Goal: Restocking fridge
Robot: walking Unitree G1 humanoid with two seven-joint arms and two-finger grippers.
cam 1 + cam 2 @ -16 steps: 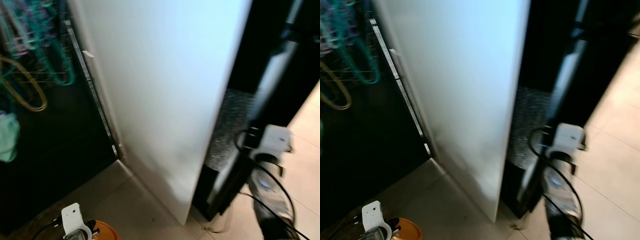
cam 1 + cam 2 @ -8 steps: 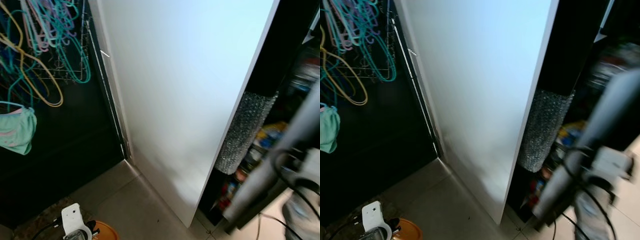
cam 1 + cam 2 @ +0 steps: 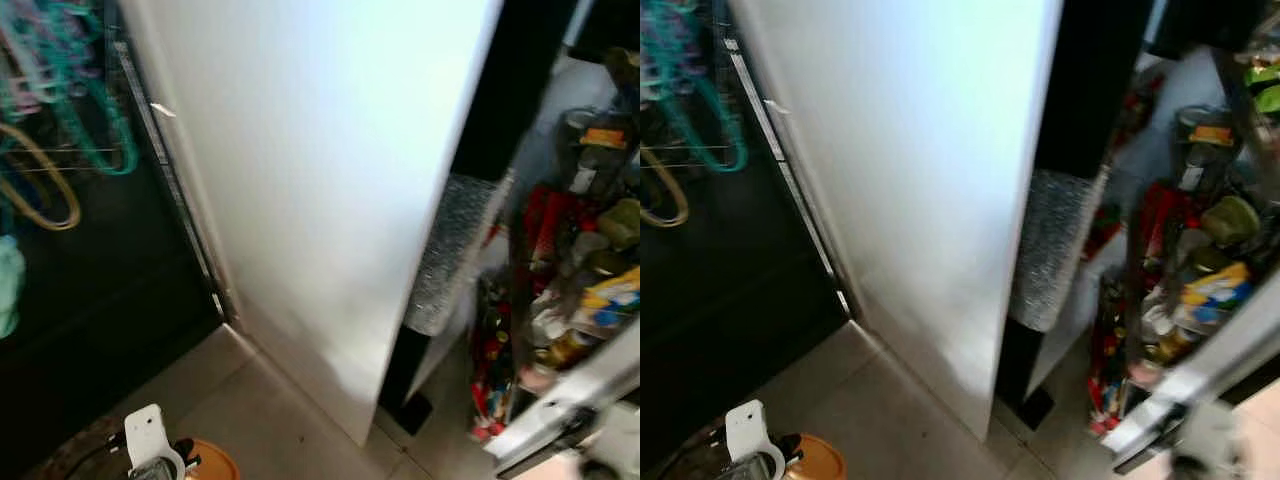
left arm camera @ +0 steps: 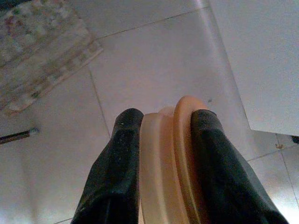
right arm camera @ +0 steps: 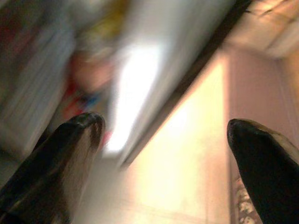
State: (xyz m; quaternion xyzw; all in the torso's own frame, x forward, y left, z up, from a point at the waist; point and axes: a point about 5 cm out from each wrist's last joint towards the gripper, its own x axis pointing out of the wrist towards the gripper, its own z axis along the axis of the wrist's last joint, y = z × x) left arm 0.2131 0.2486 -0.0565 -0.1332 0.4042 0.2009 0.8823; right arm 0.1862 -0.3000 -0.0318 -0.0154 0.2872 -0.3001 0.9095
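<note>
Left eye view: the fridge's white side panel [image 3: 320, 190] occupies the centre of the frame, blurred. At right the open fridge door [image 3: 570, 300] shows shelves crowded with jars, bottles and red and yellow packets — too smeared to identify singly. A bubble-textured silver roll [image 3: 450, 255] stands between the panel and the door. Upper left, coloured hangers [image 3: 50, 120] hang against a dark recess. The floor [image 3: 260, 420] is pale tile. At the bottom left edge my left gripper's white wrist sits above an orange object [image 3: 205, 462].

Right eye view: same scene; a silver bar [image 3: 1200, 385] crosses the lower right, blurred.

Left wrist view: my left gripper [image 4: 163, 140] is clamped on stacked orange and cream lids [image 4: 170, 158], held edge-on between both fingers, over tile and a patterned mat [image 4: 42, 51] at upper left.

Right wrist view: my right gripper [image 5: 173, 140] has its fingers spread wide apart, holding nothing — before it, a blurred door edge and colours.
</note>
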